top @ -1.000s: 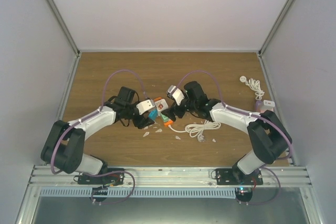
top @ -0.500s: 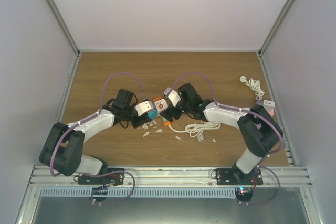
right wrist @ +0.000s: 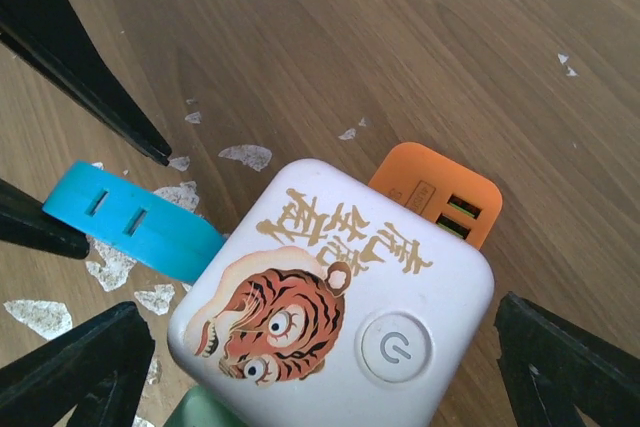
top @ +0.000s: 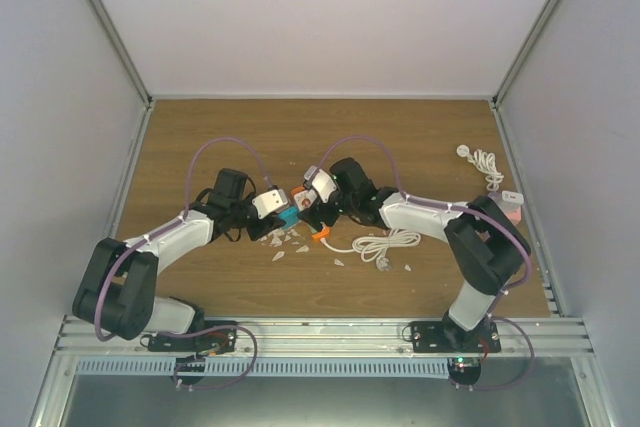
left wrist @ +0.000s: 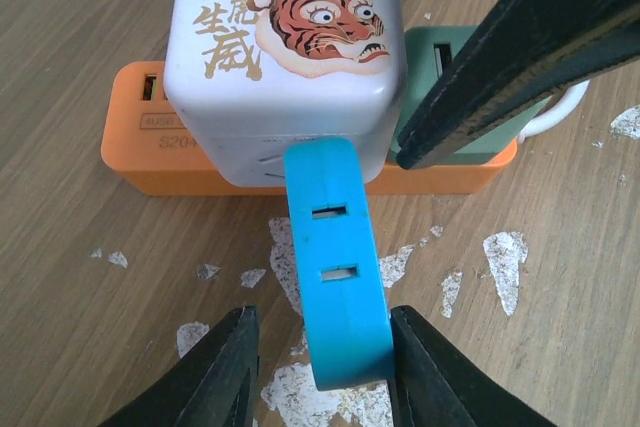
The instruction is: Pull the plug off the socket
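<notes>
The socket is a white cube with a tiger sticker (left wrist: 285, 57) on an orange base (left wrist: 150, 142), near the table's middle (top: 301, 196). A blue plug (left wrist: 338, 277) sticks out of its side. My left gripper (left wrist: 320, 367) is open around the plug's free end: the right finger touches it, the left finger stands a little apart. My right gripper (right wrist: 318, 312) is wide open and straddles the white cube (right wrist: 330, 307), with a finger on each side and not touching. The blue plug also shows in the right wrist view (right wrist: 130, 232) and the top view (top: 288, 217).
A coiled white cable (top: 385, 245) runs from the socket toward the right. White paint flecks (top: 300, 247) dot the wood around it. Another white cable (top: 487, 165) and a small white-and-pink item (top: 512, 201) lie by the right wall.
My right gripper has moved slightly left at the white cube. My left gripper has shifted slightly left at the blue plug.
</notes>
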`<state>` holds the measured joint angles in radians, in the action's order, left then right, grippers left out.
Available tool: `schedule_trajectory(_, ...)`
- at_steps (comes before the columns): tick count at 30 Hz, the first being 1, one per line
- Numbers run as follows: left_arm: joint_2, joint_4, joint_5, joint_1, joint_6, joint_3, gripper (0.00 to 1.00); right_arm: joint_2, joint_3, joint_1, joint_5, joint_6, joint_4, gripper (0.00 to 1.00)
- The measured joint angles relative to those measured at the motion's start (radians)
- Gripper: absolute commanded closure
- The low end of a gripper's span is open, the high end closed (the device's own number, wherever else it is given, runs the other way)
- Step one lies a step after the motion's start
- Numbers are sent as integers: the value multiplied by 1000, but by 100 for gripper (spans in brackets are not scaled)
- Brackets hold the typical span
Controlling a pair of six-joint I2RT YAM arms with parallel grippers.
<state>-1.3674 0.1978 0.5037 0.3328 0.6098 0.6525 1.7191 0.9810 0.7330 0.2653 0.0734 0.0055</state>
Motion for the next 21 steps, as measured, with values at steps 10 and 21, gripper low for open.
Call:
schedule_trajectory(10, -13, -22, 35, -4, 7, 0, 68, 18, 8, 1, -13, 0, -5, 20)
schedule_trajectory(21, -19, -24, 41, -4, 8, -1, 77, 21, 13, 4, -40, -3, -5, 26)
